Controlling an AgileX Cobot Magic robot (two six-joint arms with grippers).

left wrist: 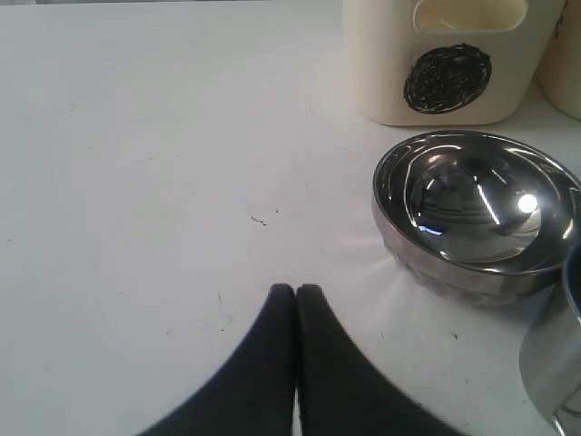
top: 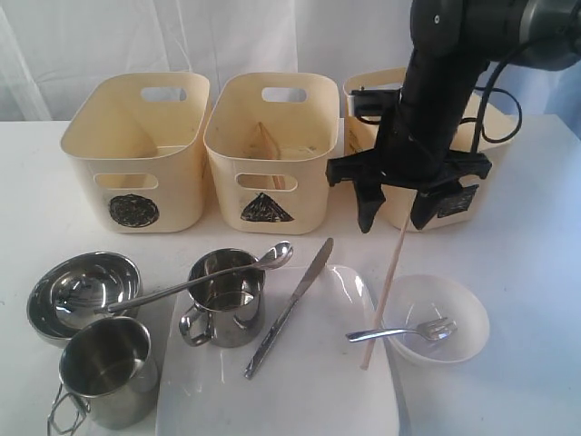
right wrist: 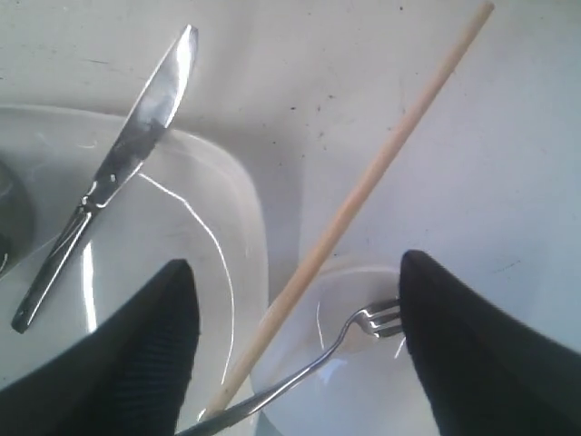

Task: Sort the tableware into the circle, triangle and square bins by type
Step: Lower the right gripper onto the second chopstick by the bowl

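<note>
My right gripper [top: 394,218] hangs open above the table, in front of the right-hand bin [top: 495,136], whose mark it mostly hides. Below it a wooden chopstick [right wrist: 381,163] lies slanted between the white plate [top: 281,391] and the white bowl [top: 463,313], where a fork [top: 399,332] rests. A knife [top: 290,309] and one steel mug [top: 227,300] sit on the plate. A spoon [top: 200,283] bridges that mug and the steel bowl [top: 54,304]. A second mug [top: 104,372] stands front left. The left gripper [left wrist: 296,291] is shut and empty, low over the bare table near the steel bowl [left wrist: 477,218].
The circle bin [top: 136,154] stands at the back left and the triangle bin [top: 270,154] in the middle, close together. The right arm [top: 445,82] rises in front of the third bin. Bare white table [top: 536,272] lies right of the white bowl.
</note>
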